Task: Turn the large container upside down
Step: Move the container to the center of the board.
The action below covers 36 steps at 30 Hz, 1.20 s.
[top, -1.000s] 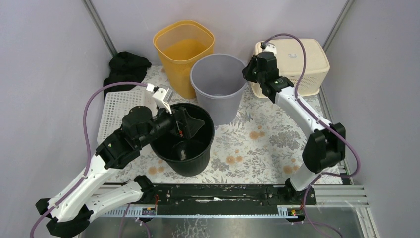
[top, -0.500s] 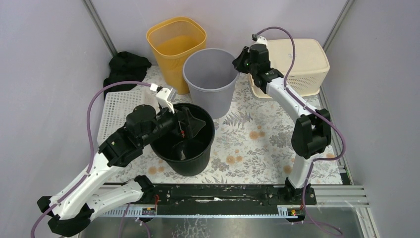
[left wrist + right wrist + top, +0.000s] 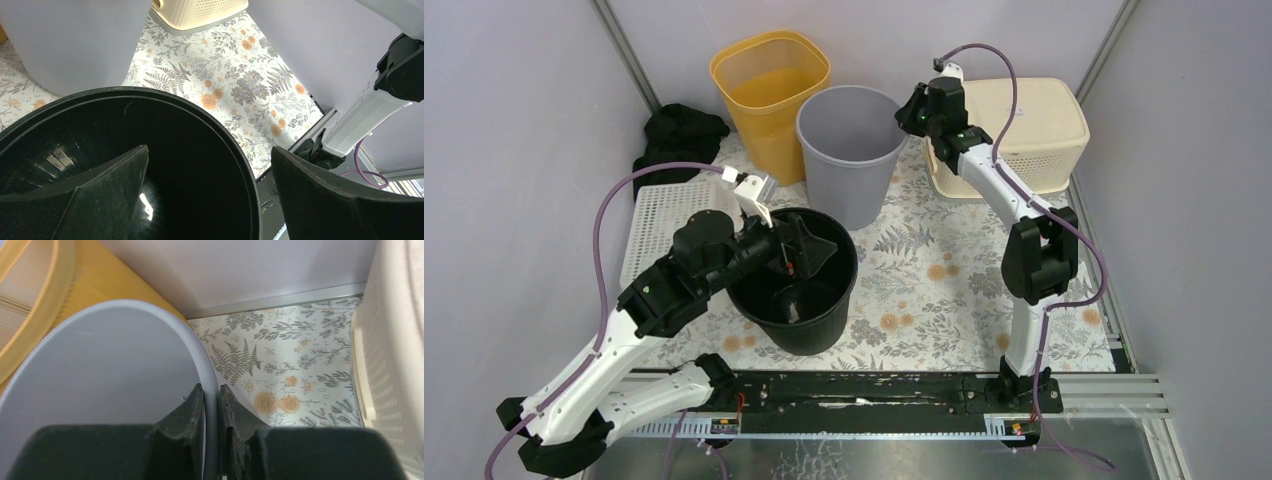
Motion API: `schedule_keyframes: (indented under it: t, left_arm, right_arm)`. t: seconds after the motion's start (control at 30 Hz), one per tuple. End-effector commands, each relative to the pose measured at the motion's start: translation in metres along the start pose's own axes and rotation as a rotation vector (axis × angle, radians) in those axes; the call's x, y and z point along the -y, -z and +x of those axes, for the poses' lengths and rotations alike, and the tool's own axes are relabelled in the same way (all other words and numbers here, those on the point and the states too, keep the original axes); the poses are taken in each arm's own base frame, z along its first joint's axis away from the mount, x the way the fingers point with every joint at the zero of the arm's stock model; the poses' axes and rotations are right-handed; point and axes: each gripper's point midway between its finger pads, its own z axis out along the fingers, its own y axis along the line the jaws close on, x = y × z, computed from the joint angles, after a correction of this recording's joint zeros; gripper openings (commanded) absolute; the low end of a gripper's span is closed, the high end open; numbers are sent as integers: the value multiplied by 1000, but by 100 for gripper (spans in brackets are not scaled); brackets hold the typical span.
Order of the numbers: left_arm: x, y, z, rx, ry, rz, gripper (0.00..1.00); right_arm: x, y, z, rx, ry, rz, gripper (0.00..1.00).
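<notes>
The right gripper (image 3: 212,395) clamps its jaws on the three-o'clock rim of the upright grey container (image 3: 849,170) at twelve o'clock on the desk (image 3: 944,290) (a hold suited to tipping it), while the left gripper (image 3: 209,152) has its jaws wide open above the black bucket's mouth.

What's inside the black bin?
Both fingers of the open left claw are over the black bin's opening. No contents show; a finger hides part of the floor.
</notes>
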Motion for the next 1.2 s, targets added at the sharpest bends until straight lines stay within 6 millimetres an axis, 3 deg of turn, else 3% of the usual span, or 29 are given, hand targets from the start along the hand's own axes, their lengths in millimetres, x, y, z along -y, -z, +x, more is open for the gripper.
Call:
schedule_keyframes:
  t: [0.0,0.37,0.73,0.93,1.17]
  left_arm:
    - [1,9,-9,40,11,-3,100]
    - [0,10,-8,39,11,-1,100]
    - [-1,11,-8,45,11,-3,100]
    - [-1,11,-7,49,12,-1,100]
    - [-1,11,-7,49,11,1,100]
  right_arm:
    - [38,-4,-1,12,-4,131,0]
    - [38,20,-49,121,22,153,0]
    - [17,52,-102,237,41,119,0]
    - [15,62,-111,257,67,125,0]
    - [47,42,-105,231,96,177,7]
